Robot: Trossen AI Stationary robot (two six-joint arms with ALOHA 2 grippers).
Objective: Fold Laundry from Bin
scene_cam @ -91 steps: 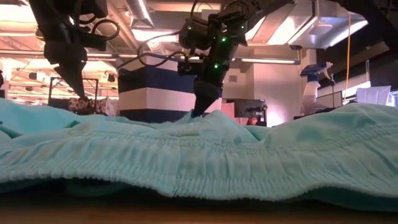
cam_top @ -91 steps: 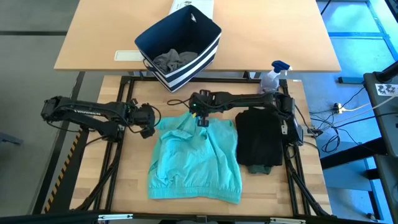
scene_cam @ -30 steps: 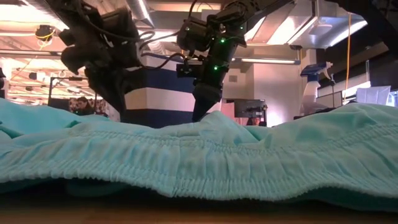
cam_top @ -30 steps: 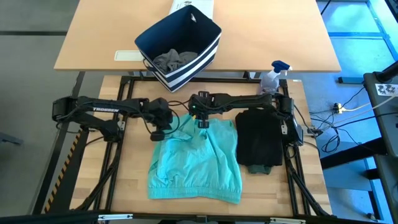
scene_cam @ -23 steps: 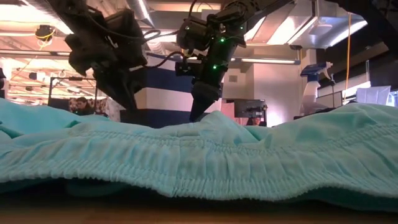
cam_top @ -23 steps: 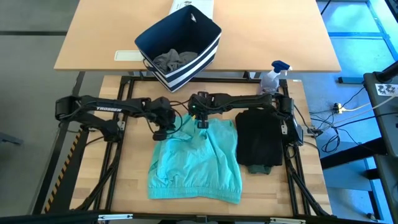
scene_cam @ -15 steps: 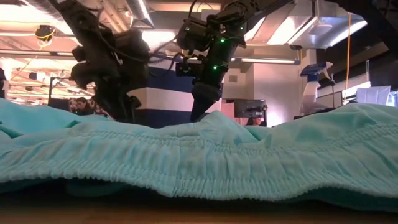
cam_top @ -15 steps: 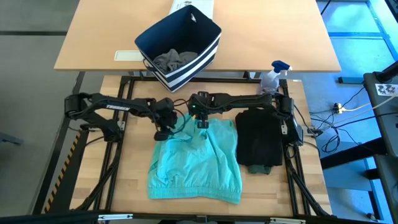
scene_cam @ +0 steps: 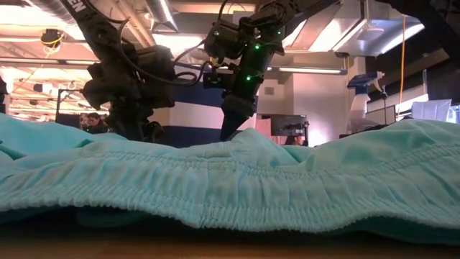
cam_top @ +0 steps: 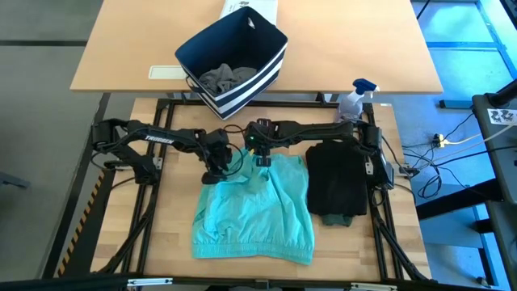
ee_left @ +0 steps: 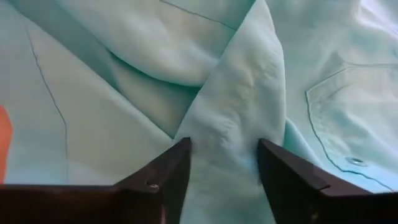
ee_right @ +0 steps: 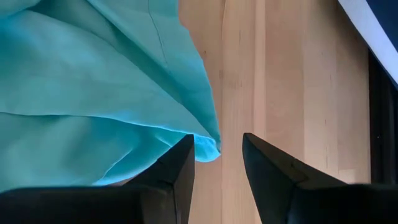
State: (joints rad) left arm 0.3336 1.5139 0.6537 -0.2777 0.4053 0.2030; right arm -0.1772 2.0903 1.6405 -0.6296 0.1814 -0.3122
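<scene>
Since three seconds ago your left gripper (cam_top: 215, 170) has travelled in from well left of the teal piece (cam_top: 254, 210) to its far-left corner. That garment lies flat on the desk (cam_top: 174, 234), long axis running away from the bin (cam_top: 233, 58). Left gripper released, jaws straddling a raised fold. Right gripper (cam_top: 263, 158) hovers over the far edge. "TROSSEN" reads on the left arm.

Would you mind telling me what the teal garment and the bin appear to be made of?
The teal garment looks like thin matte woven cloth: soft creases, stitched seams, a gathered elastic hem. The bin seems to be navy fabric with white stripes; its walls stand but look soft.
</scene>
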